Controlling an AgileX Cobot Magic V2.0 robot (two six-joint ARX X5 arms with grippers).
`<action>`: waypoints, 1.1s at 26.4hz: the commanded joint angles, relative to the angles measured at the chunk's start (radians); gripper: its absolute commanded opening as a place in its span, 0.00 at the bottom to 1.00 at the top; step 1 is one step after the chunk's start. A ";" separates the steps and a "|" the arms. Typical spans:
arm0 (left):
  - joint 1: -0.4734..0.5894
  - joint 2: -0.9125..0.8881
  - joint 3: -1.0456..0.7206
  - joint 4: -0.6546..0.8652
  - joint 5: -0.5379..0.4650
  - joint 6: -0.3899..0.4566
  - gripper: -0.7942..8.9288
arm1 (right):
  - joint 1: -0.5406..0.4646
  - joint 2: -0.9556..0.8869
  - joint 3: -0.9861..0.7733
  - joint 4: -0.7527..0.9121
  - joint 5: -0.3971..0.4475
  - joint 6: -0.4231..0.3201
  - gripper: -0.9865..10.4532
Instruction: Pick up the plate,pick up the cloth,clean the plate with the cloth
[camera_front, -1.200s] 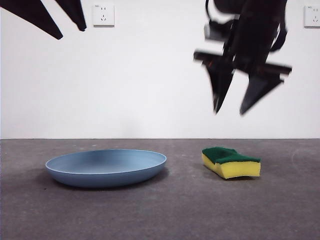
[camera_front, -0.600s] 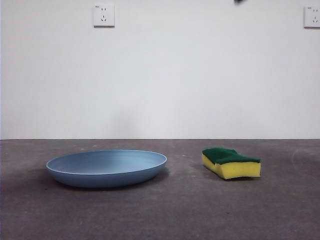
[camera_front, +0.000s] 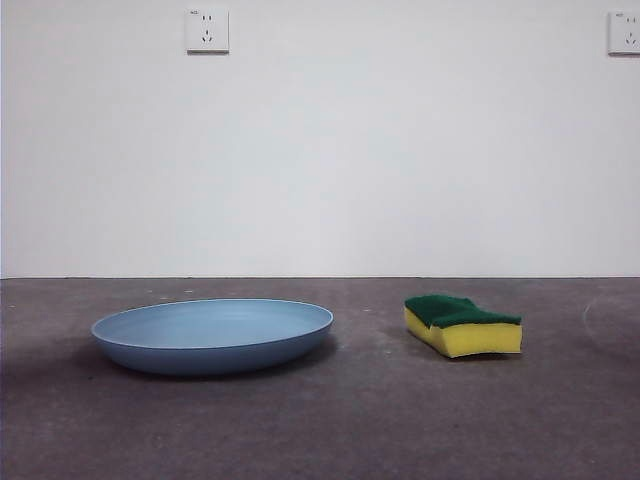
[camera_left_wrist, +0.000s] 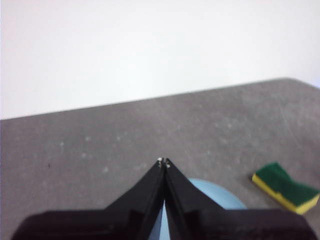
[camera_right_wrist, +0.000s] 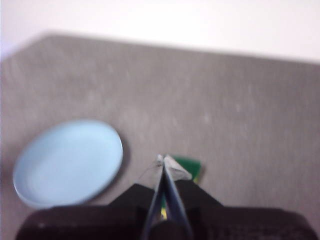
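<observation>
Lying apart on the counter (camera_front: 340, 430), plate (camera_front: 212, 336) lower left and sponge (camera_front: 462, 325) lower right await pickup; left gripper (camera_left_wrist: 163, 161) and right gripper (camera_right_wrist: 163, 159) hover, fingers pressed together.

Front view: plate (camera_front: 212, 335) sits flat on table (camera_front: 330, 430), left of centre. Cloth (camera_front: 462, 325) lies on table to its right, apart from plate, not touching, scouring layer up. Both approx. same depth, wall (camera_front: 400, 150) behind them. 2 wall sockets (camera_front: 207, 30) high up: 1 above plate, 1 at far right edge. Left gripper (camera_left_wrist: 163, 162) is up on near side of plate; right gripper (camera_right_wrist: 163, 161) up on near side of cloth, plate off to its side.
</observation>
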 joint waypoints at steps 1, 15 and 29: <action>-0.003 0.011 -0.005 -0.001 -0.004 -0.022 0.08 | 0.002 0.010 -0.010 0.003 0.005 0.013 0.09; -0.003 0.062 -0.005 -0.044 -0.001 -0.022 0.08 | 0.002 0.001 -0.010 -0.002 0.001 0.013 0.09; 0.225 -0.206 -0.043 -0.158 0.130 0.042 0.08 | 0.002 0.000 -0.010 -0.003 0.002 0.013 0.09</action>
